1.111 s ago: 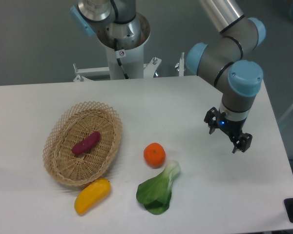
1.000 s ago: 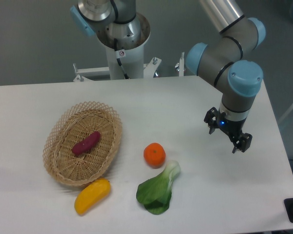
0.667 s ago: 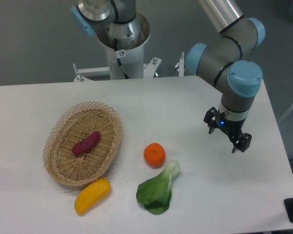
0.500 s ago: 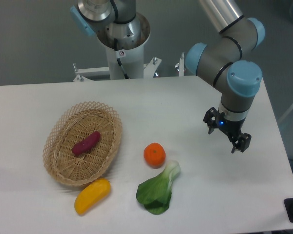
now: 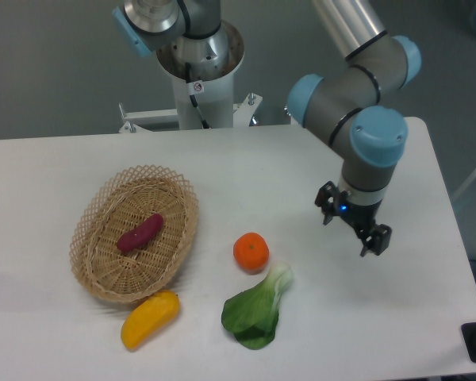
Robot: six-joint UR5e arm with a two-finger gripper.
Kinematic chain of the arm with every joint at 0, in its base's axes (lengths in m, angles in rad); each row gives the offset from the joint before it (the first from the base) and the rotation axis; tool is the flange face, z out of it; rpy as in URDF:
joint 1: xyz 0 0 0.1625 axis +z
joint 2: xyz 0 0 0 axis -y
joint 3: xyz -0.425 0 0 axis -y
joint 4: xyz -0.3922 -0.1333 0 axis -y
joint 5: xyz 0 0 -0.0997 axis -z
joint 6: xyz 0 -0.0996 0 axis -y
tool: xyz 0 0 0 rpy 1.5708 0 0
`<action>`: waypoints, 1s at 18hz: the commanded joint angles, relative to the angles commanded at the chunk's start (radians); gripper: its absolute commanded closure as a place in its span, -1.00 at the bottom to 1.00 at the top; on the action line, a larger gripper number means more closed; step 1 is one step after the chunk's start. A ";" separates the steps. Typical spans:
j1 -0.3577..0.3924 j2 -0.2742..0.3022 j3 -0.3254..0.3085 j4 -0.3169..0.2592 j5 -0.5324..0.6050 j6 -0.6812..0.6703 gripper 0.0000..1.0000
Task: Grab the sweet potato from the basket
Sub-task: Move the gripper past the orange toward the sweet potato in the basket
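Note:
The magenta-purple sweet potato [image 5: 140, 232] lies tilted in the middle of the oval wicker basket [image 5: 103, 274] at the left of the white table. My gripper [image 5: 352, 228] hangs over the right part of the table, far to the right of the basket, with its two fingers spread apart and nothing between them.
A round orange [image 5: 251, 252] sits right of the basket. A green bok choy [image 5: 259, 310] lies below the orange. A yellow oblong vegetable [image 5: 149, 318] lies against the basket's front rim. The robot base [image 5: 198, 63] stands behind the table.
My gripper and arm have shifted a little to the left, toward the middle of the table. The vegetables and basket have not moved.

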 joint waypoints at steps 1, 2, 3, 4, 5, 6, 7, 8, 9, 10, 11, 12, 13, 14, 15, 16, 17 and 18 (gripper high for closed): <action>-0.011 0.002 0.000 0.002 -0.015 -0.026 -1.00; -0.018 0.002 0.000 0.002 -0.031 -0.049 -1.00; -0.029 0.002 0.000 0.002 -0.041 -0.068 -1.00; -0.040 0.000 0.000 0.003 -0.049 -0.087 -1.00; -0.051 0.000 -0.002 0.005 -0.055 -0.109 -1.00; -0.063 -0.002 0.002 0.008 -0.061 -0.136 -1.00; -0.072 -0.005 0.003 0.011 -0.074 -0.175 -1.00; -0.077 -0.011 0.006 0.014 -0.087 -0.205 -1.00; -0.086 -0.014 0.012 0.014 -0.094 -0.218 -1.00; -0.097 -0.014 0.009 0.012 -0.095 -0.218 -1.00; -0.107 -0.008 0.003 0.012 -0.100 -0.218 -1.00; -0.124 -0.002 -0.005 0.014 -0.101 -0.218 -1.00; -0.146 0.006 -0.017 0.015 -0.104 -0.220 -1.00; -0.166 0.021 -0.031 0.014 -0.106 -0.220 -1.00; -0.181 0.035 -0.049 0.014 -0.106 -0.221 -1.00; -0.199 0.049 -0.070 0.014 -0.104 -0.223 -1.00; -0.219 0.064 -0.090 0.015 -0.104 -0.223 -1.00; -0.236 0.078 -0.109 0.015 -0.104 -0.224 -1.00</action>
